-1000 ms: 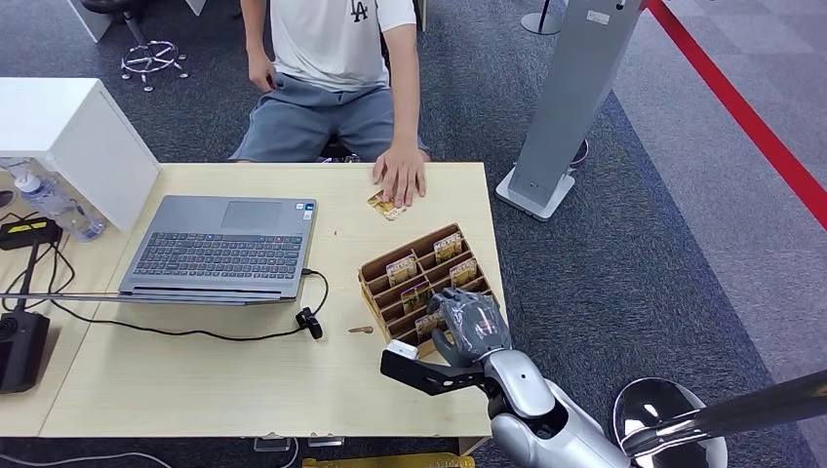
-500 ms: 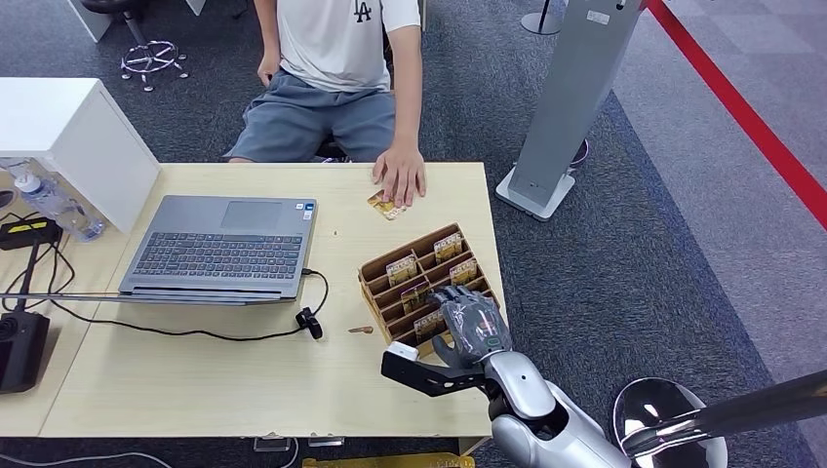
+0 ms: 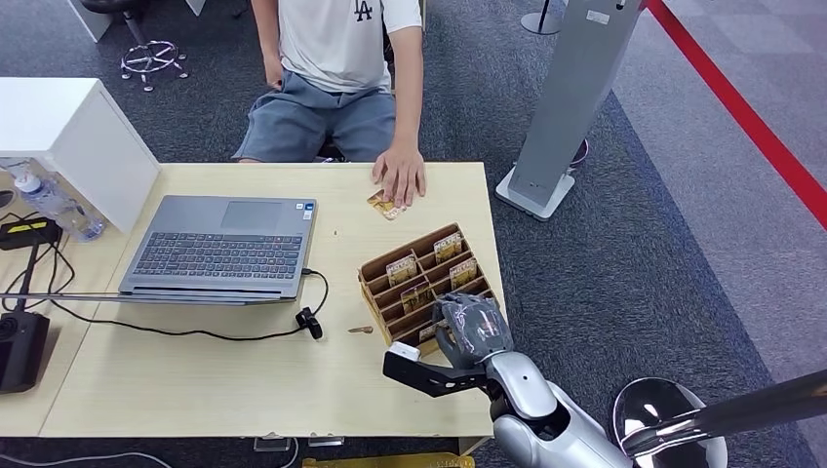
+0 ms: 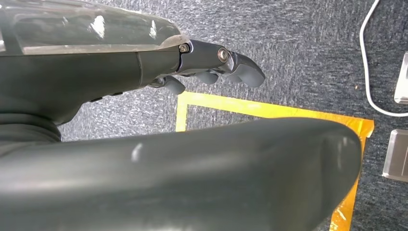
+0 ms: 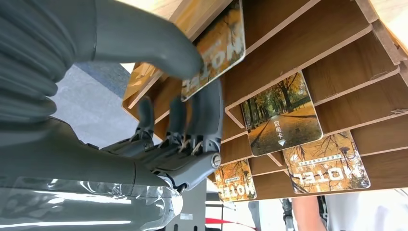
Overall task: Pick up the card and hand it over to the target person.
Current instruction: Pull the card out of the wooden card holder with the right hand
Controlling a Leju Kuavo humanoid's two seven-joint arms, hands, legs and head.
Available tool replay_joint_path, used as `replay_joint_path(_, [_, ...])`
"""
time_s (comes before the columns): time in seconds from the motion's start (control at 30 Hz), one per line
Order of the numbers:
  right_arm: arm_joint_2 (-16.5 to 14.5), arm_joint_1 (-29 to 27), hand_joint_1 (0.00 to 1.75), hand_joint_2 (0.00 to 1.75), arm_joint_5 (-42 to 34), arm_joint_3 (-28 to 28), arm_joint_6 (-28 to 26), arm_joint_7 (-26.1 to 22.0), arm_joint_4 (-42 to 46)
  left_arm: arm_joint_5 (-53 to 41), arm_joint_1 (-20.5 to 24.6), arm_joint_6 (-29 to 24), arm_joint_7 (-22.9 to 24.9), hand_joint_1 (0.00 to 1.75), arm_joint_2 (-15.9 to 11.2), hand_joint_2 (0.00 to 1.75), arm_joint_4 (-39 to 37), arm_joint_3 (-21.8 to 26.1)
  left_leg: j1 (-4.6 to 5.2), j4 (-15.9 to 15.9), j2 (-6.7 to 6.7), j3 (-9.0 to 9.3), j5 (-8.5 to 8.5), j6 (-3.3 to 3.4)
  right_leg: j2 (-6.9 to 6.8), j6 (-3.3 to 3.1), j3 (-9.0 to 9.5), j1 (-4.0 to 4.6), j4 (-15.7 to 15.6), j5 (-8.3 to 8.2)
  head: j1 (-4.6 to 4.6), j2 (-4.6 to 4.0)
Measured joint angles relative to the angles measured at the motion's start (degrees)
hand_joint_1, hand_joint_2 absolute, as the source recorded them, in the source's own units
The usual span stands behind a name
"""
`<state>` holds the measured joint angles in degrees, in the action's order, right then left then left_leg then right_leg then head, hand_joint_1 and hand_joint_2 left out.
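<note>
A wooden card rack (image 3: 375, 280) stands on the right part of the table and holds several autumn-print hotel cards (image 5: 281, 113). My right hand (image 3: 471, 327) is at the rack's near end. In the right wrist view its thumb (image 5: 144, 41) presses on one card (image 5: 216, 45) with the fingers (image 5: 207, 110) behind it, so the card is pinched, tilted, at its slot. The person sits across the table with a hand (image 3: 401, 176) flat by another card (image 3: 384, 206). My left hand (image 4: 211, 65) hangs over the floor, holding nothing.
An open laptop (image 3: 219, 244) with a cable and small clip (image 3: 310, 320) lies left of the rack. A white box (image 3: 73, 136), a bottle (image 3: 54, 205) and black devices sit at the far left. A grey stand (image 3: 561, 107) rises beyond the table's right edge.
My right hand has shifted slightly toward me at the rack's near end. The person has leaned a little; their hand stays on the table.
</note>
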<state>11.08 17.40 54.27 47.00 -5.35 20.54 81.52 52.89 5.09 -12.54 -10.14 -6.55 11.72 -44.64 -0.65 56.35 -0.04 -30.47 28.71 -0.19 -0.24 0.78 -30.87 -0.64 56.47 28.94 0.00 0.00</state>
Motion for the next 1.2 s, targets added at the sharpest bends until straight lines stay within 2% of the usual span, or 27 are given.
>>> replay_joint_path(0.37, [-0.14, -0.16, 1.34, 1.75, -0.06, 0.04, 0.18, 0.03, -0.48, -0.05, -0.01, 0.28, 0.06, 0.0, -0.07, 0.0, 0.08, -0.2, 0.0, -0.03, 0.0, 0.01, -0.03, 0.0, 0.01, -0.02, 0.0, 0.0, -0.02, -0.03, 0.0, 0.0])
replay_joint_path(0.53, [-0.22, -0.51, 1.68, 1.75, -0.03, -0.67, 0.27, -0.06, -0.61, -0.84, 0.06, 1.47, -0.95, 0.0, -0.37, 0.0, 0.13, -1.36, -0.01, -0.02, -0.01, 0.03, 0.0, 0.0, -0.01, -0.01, 0.03, 0.01, -0.02, 0.0, 0.0, 0.0])
replay_joint_path(0.6, [-0.07, -0.62, 1.75, 1.75, 0.04, -0.82, 0.22, -0.1, -0.28, -0.89, 0.09, 1.54, -1.12, 0.0, -0.45, 0.0, 0.13, -1.47, -0.01, -0.02, -0.02, 0.04, 0.0, 0.0, -0.02, -0.01, 0.04, 0.01, -0.02, 0.01, 0.0, 0.0])
replay_joint_path(1.0, [0.61, -0.17, 1.75, 1.75, 0.55, -1.35, 0.15, -0.3, 2.38, -0.17, 0.12, 0.09, -0.52, 0.0, -0.33, 0.0, -0.07, -1.35, 0.0, 0.02, -0.01, 0.0, 0.01, 0.0, -0.01, 0.0, -0.01, 0.0, 0.02, 0.01, 0.0, 0.0])
replay_joint_path(1.2, [3.05, 1.45, 1.75, 1.75, 0.33, -3.38, 1.21, 0.31, 10.64, 0.42, 0.11, 0.15, -0.76, 0.0, -0.34, 0.0, -0.06, -1.4, 0.03, 0.11, 0.02, -0.11, 0.03, 0.01, 0.01, 0.01, -0.13, -0.03, 0.13, 0.03, 0.0, 0.0])
